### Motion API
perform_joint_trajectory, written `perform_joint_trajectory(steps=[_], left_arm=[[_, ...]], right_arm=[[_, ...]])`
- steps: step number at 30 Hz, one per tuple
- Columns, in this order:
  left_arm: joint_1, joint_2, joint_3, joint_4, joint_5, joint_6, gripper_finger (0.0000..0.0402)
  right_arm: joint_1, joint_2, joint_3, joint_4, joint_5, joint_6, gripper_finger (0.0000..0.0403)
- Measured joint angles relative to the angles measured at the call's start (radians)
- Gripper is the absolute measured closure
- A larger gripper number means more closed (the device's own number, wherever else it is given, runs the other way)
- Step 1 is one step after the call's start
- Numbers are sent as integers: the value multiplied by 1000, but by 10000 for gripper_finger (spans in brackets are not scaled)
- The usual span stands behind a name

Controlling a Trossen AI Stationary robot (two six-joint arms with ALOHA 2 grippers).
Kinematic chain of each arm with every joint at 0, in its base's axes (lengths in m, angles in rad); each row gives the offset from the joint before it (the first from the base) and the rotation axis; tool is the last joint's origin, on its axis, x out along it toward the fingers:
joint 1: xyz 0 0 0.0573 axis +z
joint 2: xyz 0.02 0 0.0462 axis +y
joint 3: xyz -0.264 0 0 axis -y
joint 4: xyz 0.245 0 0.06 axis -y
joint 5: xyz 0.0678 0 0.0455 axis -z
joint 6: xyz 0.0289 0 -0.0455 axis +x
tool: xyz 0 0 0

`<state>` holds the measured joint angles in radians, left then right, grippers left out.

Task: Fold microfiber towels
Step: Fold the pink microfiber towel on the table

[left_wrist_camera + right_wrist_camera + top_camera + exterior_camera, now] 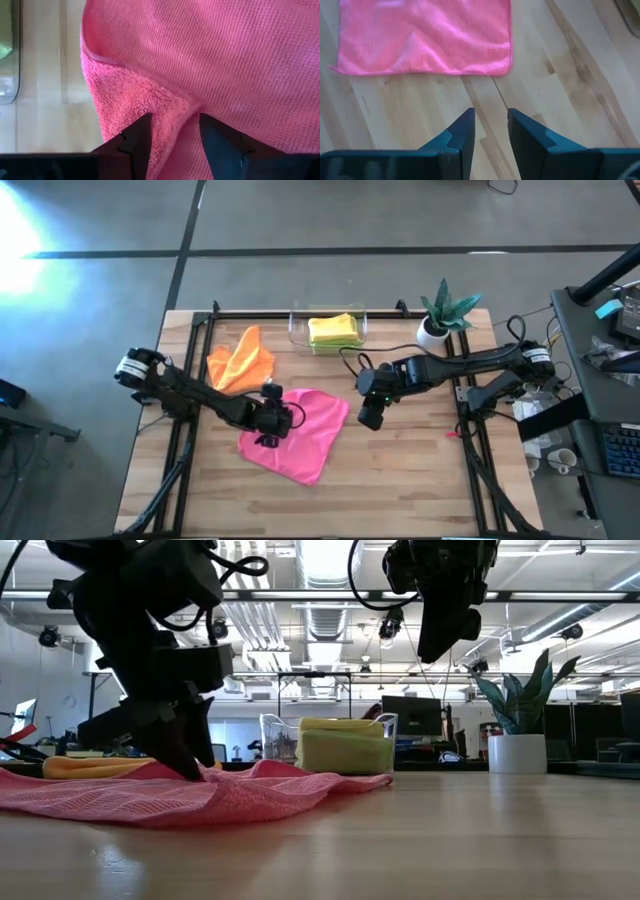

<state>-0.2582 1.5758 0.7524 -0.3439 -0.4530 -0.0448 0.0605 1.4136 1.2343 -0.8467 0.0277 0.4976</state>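
- The pink towel (300,435) lies spread on the wooden worktop (400,490), near its middle, with one wrinkled edge doubled over.
- The left pincer (172,137) is down on the towel's left edge. Its fingers (137,142) stand apart with a raised ridge of pink cloth between them; whether they actually grip the cloth cannot be told.
- The right pincer (490,130) hangs above bare worktop just beside the towel's right corner. Its fingers are partly apart and hold nothing.
- The orange towel (240,360) lies crumpled near the back left of the worktop, just beside the pink towel.
- A clear bin (300,330) at the back edge holds a yellow towel (333,326) stacked on a green towel (345,752).
- A potted plant (440,315) stands to the right of the bin.
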Motion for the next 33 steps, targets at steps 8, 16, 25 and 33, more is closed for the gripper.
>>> perform_joint_trajectory(steps=[8, 16, 25, 33], left_arm=[[34, 9, -9, 0, -1, 0, 254], [58, 28, -10, 35, 24, 5, 304], [57, 20, 14, 83, 82, -19, 396], [60, -92, 91, -34, 81, -81, 394]], right_arm=[[0, 0, 0, 0, -1, 0, 296], [0, 0, 0, 0, -1, 0, 296], [5, 0, 0, -9, -8, 21, 296], [56, 15, -28, 21, -9, 80, 296]])
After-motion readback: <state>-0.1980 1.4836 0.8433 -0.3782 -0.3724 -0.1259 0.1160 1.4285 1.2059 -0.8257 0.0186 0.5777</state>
